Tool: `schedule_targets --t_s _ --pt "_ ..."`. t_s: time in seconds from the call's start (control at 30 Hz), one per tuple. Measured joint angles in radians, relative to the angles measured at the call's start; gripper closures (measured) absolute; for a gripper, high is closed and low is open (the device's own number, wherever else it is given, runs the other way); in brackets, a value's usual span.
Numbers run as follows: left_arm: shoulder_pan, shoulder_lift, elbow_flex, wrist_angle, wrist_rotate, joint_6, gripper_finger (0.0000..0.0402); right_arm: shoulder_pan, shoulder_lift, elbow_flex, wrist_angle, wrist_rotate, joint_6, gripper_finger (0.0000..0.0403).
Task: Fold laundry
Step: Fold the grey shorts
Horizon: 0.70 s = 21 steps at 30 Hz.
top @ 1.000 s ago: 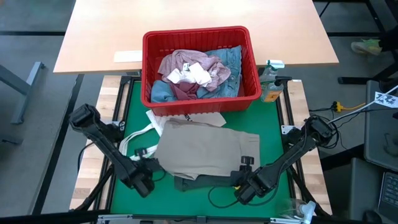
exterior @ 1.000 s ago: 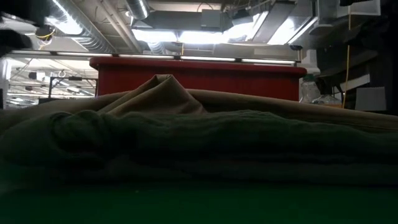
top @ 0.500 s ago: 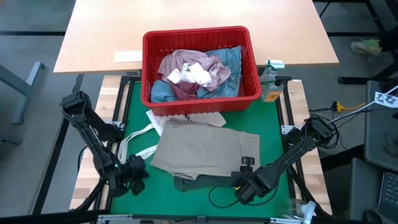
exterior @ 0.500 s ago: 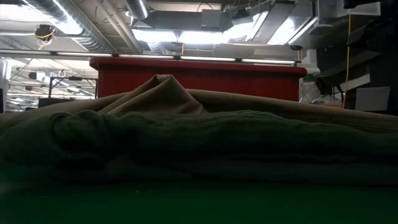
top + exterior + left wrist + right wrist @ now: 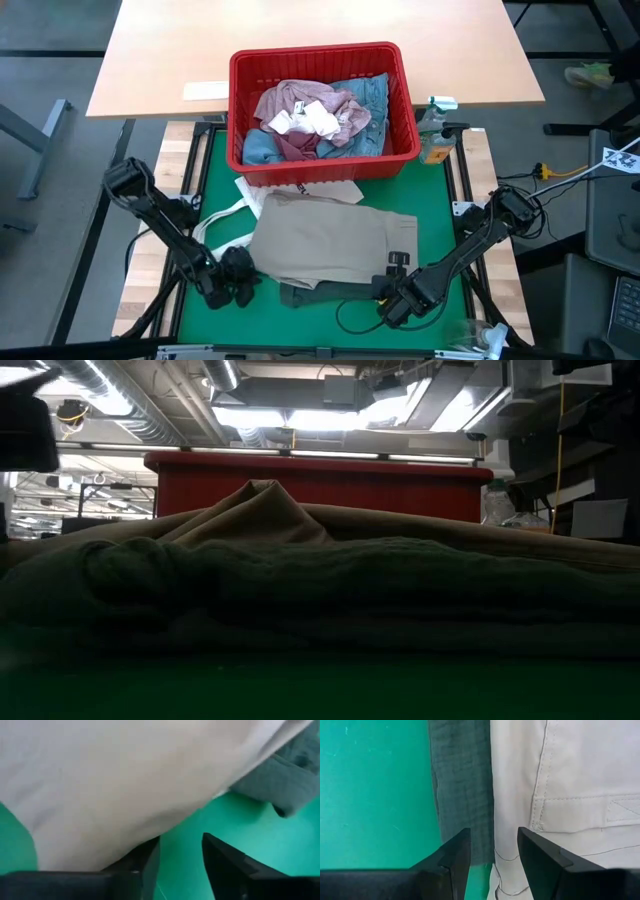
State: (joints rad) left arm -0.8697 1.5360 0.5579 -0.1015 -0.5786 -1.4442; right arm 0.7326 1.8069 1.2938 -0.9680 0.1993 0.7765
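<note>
Beige trousers lie folded on the green mat, on top of a dark green top whose near edge sticks out; the low view shows the green top under the beige trousers. My left gripper is open and low at the trousers' near-left corner. My right gripper is open at the pile's near-right corner, its fingers standing either side of the line where the green top meets the trousers. A pink top, jeans and white socks lie in the red basket. My left gripper comes in slanting down from the table's left; the trousers' edge reaches one finger, but I cannot tell whether they touch. My right gripper points at the pile from the table's near-right side, and I cannot tell whether it touches the cloth.
The red basket stands at the mat's far edge. A white tote bag lies left of the trousers, its straps near my left arm. A bottle stands at the basket's right. A thin dark cable curls on the mat near the pile.
My left arm shifted a little, turning and lowering its gripper, which stayed by the trousers' near-left corner. My right arm has kept still.
</note>
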Motion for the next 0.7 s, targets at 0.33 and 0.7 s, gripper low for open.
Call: schedule_targets --t_s 0.33,0.7 --pt "0.122 0.007 0.000 0.102 -0.005 0.105 0.0220 0.000 0.000 0.000 0.000 0.001 0.000 0.0240" --pt "0.194 0.007 0.000 0.130 0.075 0.174 0.0255 0.000 0.000 0.000 -0.006 0.001 0.003 0.0240"
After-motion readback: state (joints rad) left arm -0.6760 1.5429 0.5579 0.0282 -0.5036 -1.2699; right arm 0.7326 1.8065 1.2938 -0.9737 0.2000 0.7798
